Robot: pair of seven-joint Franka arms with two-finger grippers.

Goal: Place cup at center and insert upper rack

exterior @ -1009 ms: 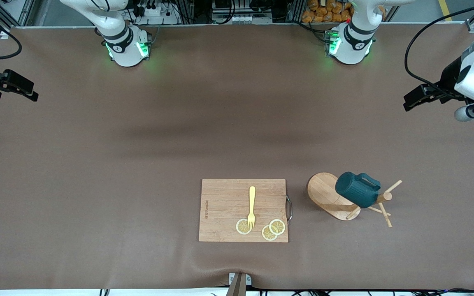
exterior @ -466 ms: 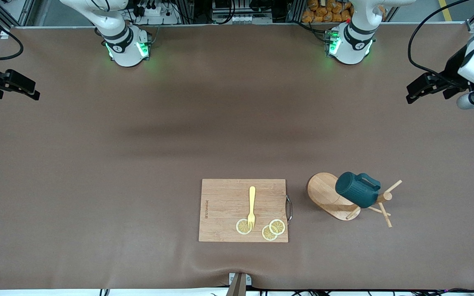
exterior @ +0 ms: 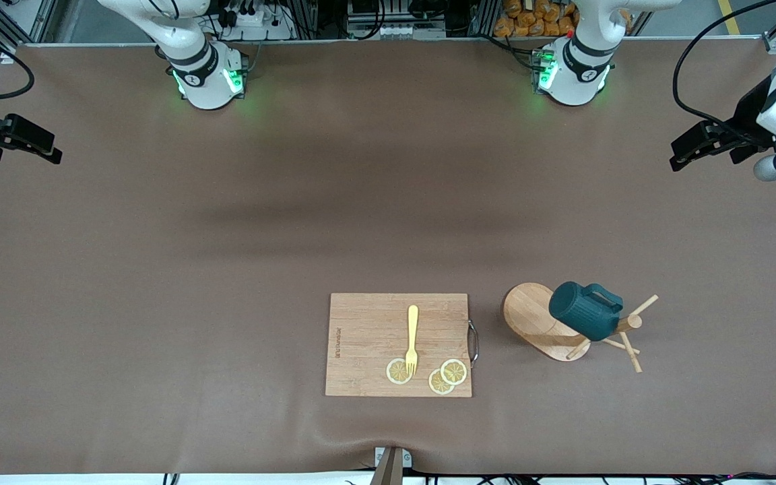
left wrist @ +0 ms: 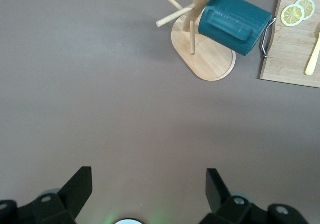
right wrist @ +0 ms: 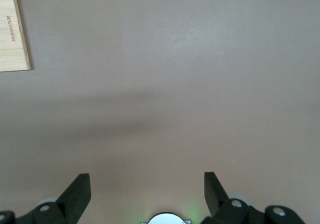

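Both my arms are up over the table [exterior: 226, 236], nothing held.

Left gripper [exterior: 681, 151]: over the bare cloth at the left arm's end of the table, fingers [left wrist: 75, 191] spread wide, only brown cloth between them. Right gripper [exterior: 51, 153]: over the cloth at the right arm's end, fingers [right wrist: 77, 191] likewise wide apart and empty.

The cup [exterior: 585, 310]: dark teal, ribbed, hanging tilted on the upper rack [exterior: 566, 323], handle up, its body against the central post. The rack stands on its oval base near the front camera, toward the left arm's end, just beside the cutting board [exterior: 368, 337] but not touching it. Cup and rack are well apart from both pairs of jaws; the left gripper is the closer of the two, the right one is much farther off.

On the board: a yellow fork [exterior: 412, 337] with its tines over one lemon slice [exterior: 398, 371]; two more slices [exterior: 447, 377] overlap at a corner on the rack's side.

View differences: the left wrist view shows cup, rack, the board's metal handle [left wrist: 267, 36] and my open fingers. The right wrist view shows only a corner of the board [right wrist: 12, 34]; no cup, no rack. Only the front view takes in both arm bases and the whole board.
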